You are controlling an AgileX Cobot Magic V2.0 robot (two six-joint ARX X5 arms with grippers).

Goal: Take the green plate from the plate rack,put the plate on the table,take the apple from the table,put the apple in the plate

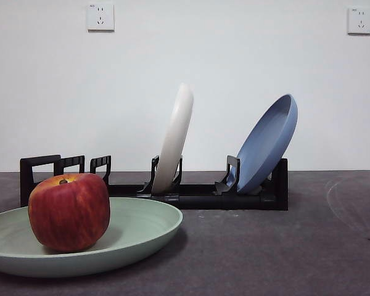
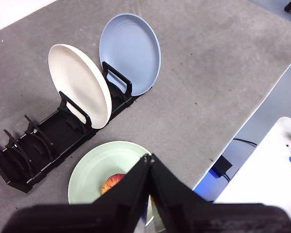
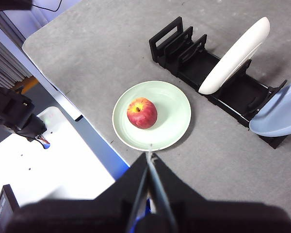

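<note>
The green plate (image 1: 139,231) lies flat on the table (image 1: 283,253) in front of the plate rack (image 1: 191,196). In it sits the red apple (image 1: 69,211), upright with its stem up. From high above, the right wrist view shows the apple (image 3: 142,113) in the plate (image 3: 172,116), with my right gripper (image 3: 150,156) shut and holding nothing. My left gripper (image 2: 149,158) is also shut and raised; its jaws hide most of the apple (image 2: 112,183) in the plate (image 2: 99,165). Neither gripper shows in the front view.
A cream-white plate (image 1: 174,139) and a blue plate (image 1: 268,143) stand on edge in the rack. The rack's left slots (image 1: 61,166) hold nothing. The table edge (image 3: 72,104) runs near the green plate, with a white surface (image 3: 53,165) beyond it.
</note>
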